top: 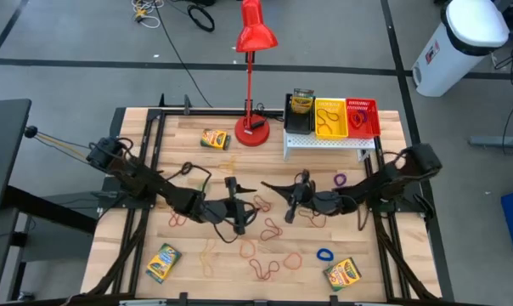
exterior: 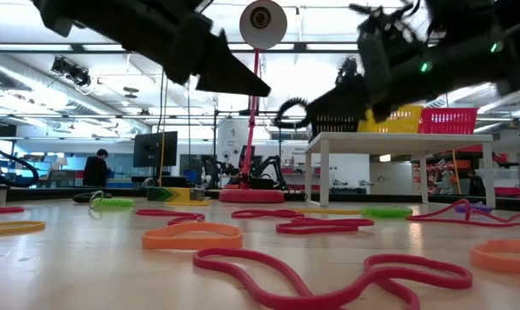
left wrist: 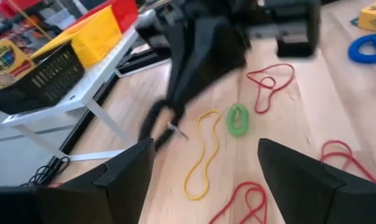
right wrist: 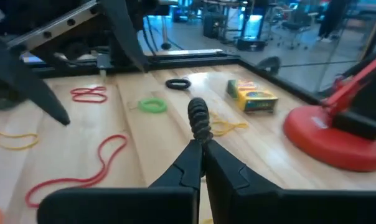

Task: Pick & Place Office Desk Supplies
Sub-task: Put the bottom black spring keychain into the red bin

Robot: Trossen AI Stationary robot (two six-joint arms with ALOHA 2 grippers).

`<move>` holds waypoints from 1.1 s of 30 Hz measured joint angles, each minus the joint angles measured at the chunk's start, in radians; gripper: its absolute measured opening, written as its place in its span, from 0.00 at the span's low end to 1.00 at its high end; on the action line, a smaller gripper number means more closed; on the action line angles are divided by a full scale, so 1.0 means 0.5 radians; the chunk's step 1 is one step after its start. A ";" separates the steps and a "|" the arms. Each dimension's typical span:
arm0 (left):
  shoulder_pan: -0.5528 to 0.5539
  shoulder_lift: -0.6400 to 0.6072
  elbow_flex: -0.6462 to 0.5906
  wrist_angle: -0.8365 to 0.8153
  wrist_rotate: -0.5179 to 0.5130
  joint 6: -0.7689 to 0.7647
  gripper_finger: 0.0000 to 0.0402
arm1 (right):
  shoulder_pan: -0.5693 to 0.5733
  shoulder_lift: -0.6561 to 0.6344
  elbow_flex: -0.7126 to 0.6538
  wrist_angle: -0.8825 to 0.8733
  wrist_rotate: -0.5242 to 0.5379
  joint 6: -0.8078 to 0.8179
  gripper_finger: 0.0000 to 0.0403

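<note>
At mid-table: right gripper (right wrist: 200,146) pinches a black rubber band (right wrist: 198,118); left gripper (left wrist: 203,168) gapes wide, empty.
Advice: carry the band level to the black bin (top: 298,113), then release.

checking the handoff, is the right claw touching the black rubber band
Touching: the right wrist view shows the right claw shut on the black rubber band.

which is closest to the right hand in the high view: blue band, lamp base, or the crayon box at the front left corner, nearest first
From the right hand, which is pinching a black band:
1. Blue band, front right of the hand.
2. Lamp base, toward the back; fairly close to the blue band's distance, but a bit farther.
3. Front-left crayon box, plainly farthest.
</note>
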 joint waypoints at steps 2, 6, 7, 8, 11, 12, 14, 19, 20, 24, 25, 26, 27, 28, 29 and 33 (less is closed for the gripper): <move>0.016 -0.048 0.000 -0.075 0.071 -0.004 0.69 | 0.040 -0.157 0.000 -0.115 0.138 -0.073 0.03; 0.123 -0.067 -0.067 -0.012 0.420 0.017 0.57 | 0.119 -0.575 0.006 -0.408 0.480 -0.286 0.03; 0.164 -0.067 -0.119 0.075 0.553 0.019 0.53 | 0.125 -0.700 0.017 -0.534 0.579 -0.312 0.03; 0.213 -0.067 -0.177 0.185 0.679 0.016 0.49 | 0.125 -0.833 0.033 -0.683 0.689 -0.327 0.03; 0.357 -0.067 -0.373 0.550 1.029 -0.030 0.36 | 0.087 -1.202 0.090 -1.151 0.937 -0.319 0.02; 0.398 -0.067 -0.439 0.676 1.120 -0.047 0.33 | 0.057 -1.319 0.118 -1.302 0.972 -0.289 0.02; 0.462 -0.080 -0.555 0.911 1.249 -0.090 0.27 | -0.020 -1.535 0.189 -1.633 0.970 -0.160 0.02; 0.562 -0.143 -0.746 1.265 1.296 -0.174 0.20 | -0.336 -1.834 0.450 -2.463 0.958 0.214 0.02; 0.575 -0.169 -0.777 1.280 1.294 -0.188 0.20 | -0.415 -1.844 0.512 -2.614 0.915 0.284 0.02; 0.596 -0.252 -0.840 1.294 1.295 -0.204 0.19 | -0.792 -1.780 0.723 -3.159 0.677 0.527 0.02; 0.594 -0.269 -0.848 1.289 1.292 -0.207 0.19 | -0.896 -1.750 0.758 -3.259 0.596 0.573 0.02; 0.592 -0.282 -0.854 1.290 1.287 -0.207 0.19 | -1.007 -1.720 0.785 -3.352 0.505 0.600 0.02; 0.592 -0.291 -0.855 1.286 1.280 -0.207 0.19 | -1.120 -1.686 0.794 -3.420 0.412 0.606 0.02; 0.592 -0.303 -0.855 1.260 1.275 -0.202 0.19 | -1.238 -1.651 0.799 -3.457 0.321 0.604 0.02; 0.591 -0.312 -0.857 1.249 1.273 -0.200 0.19 | -1.352 -1.624 0.801 -3.474 0.227 0.598 0.02; 0.591 -0.314 -0.857 1.233 1.273 -0.201 0.19 | -1.757 -1.549 0.801 -3.510 0.006 0.492 0.02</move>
